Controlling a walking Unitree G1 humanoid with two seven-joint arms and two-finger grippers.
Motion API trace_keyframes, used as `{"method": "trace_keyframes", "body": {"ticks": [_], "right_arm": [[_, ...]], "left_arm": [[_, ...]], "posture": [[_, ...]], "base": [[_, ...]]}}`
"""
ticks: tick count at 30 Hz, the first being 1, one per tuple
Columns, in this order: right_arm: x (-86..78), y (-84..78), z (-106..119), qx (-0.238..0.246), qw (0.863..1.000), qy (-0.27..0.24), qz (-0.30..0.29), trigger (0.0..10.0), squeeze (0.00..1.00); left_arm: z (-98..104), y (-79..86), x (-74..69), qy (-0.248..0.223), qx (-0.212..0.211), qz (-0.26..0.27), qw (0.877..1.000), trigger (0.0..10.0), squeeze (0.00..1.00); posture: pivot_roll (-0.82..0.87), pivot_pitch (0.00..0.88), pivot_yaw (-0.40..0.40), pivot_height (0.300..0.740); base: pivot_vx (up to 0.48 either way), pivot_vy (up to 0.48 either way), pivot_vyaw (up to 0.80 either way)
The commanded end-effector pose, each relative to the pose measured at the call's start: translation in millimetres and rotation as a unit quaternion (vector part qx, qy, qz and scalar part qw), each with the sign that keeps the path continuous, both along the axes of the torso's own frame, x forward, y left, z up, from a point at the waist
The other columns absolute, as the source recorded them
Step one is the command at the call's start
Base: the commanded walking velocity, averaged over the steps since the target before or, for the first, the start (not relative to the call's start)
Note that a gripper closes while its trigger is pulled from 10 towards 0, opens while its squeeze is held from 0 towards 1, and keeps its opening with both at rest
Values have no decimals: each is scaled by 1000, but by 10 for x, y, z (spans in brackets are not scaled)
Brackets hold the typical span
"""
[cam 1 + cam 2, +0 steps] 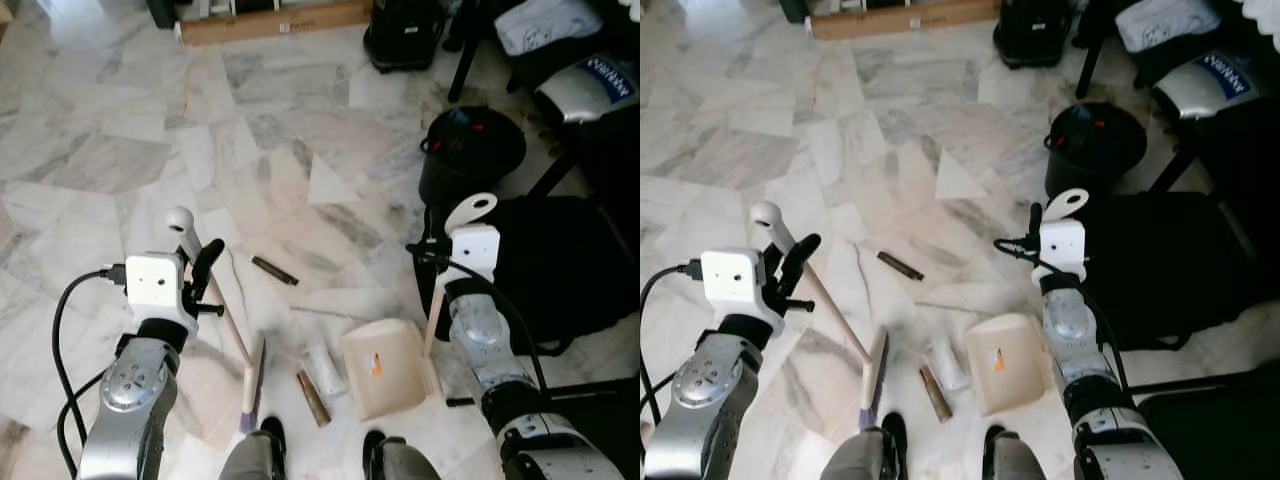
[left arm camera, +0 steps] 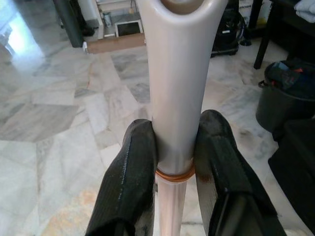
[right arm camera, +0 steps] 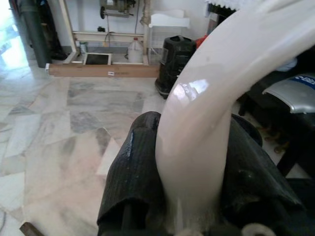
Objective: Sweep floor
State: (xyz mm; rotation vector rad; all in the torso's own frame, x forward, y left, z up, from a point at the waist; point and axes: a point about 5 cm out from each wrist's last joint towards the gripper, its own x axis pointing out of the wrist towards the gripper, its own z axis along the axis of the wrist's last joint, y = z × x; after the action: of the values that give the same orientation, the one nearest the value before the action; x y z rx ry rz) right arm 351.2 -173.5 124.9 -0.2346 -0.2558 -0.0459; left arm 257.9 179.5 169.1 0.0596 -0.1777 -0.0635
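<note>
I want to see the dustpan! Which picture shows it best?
The left eye view: the whole cream dustpan lies on the floor, handle in the right pincer. The right eye view matches. The right wrist view shows just its handle up close.

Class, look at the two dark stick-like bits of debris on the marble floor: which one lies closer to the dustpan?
The brown stick by the robot's feet, just left of the dustpan. The darker stick lies farther out on the floor, apart from everything.

Marble floor (image 1: pixel 120 150) bears a dustpan (image 1: pixel 385 370), brown sticks (image 1: pixel 273 269), black bucket (image 1: pixel 468 150).
</note>
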Motion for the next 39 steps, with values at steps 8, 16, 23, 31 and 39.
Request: {"method": "trace_keyframes", "body": {"ticks": [8,16,23,31,39], "right_arm": [[-90,29,-214,-35,999,30,15,10000,0],[-97,95,-244,-41,998,33,24,10000,0],[-125,138,-278,-31,999,35,28,10000,0],[-122,143,-294,-16,999,42,26,10000,0],[-98,166,-280,-4,999,45,25,10000,0]], "left_arm": [[78,49,-81,10,1,-5,1000,10000,0],[38,-8,-14,39,-60,-28,997,10000,0],[4,-74,38,68,-133,-58,987,10000,0],[28,-147,99,83,-194,-83,974,10000,0],[163,-242,132,72,-269,-120,953,10000,0]], "posture": [[126,432,99,740],[116,430,97,740],[107,436,95,740],[111,433,97,740],[115,415,97,740]], "base": [[0,0,0],[0,0,0],[0,0,0],[0,0,0],[0,0,0]]}}
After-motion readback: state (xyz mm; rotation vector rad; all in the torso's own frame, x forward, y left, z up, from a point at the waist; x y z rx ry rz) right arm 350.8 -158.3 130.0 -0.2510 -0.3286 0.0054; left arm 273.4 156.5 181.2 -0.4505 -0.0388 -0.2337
